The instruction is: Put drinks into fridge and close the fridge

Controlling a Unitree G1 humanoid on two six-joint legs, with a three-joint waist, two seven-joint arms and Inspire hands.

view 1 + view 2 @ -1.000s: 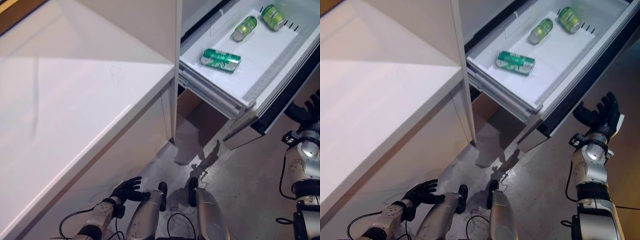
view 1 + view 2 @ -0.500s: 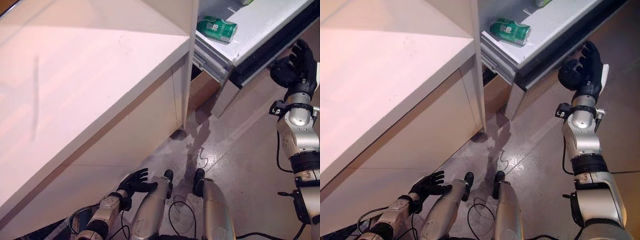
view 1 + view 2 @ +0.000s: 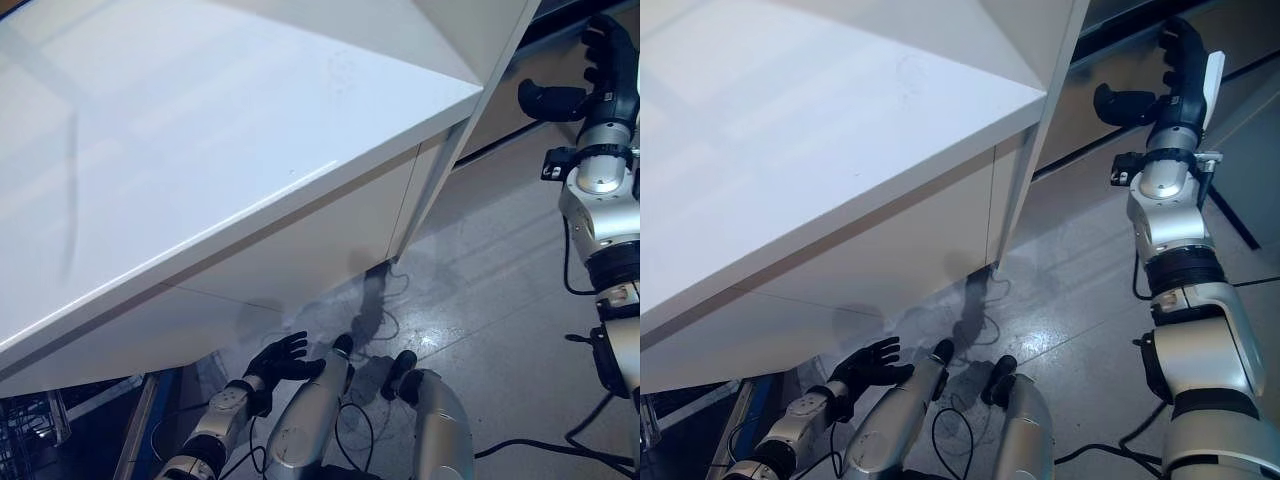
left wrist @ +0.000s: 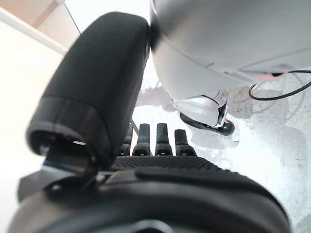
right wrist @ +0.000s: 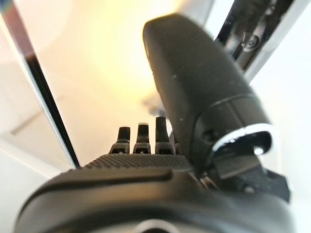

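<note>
Two hands, left [image 3: 872, 362] and right [image 3: 1170, 75], both hold nothing.

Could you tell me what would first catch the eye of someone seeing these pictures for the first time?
The broad white counter top fills most of the head views, slanting from upper right to lower left. At the upper right the right hand is raised, open, against a beige panel with a dark gap beside the white upright. Low down, the left hand hangs open over the grey floor; no drinks show.
</note>
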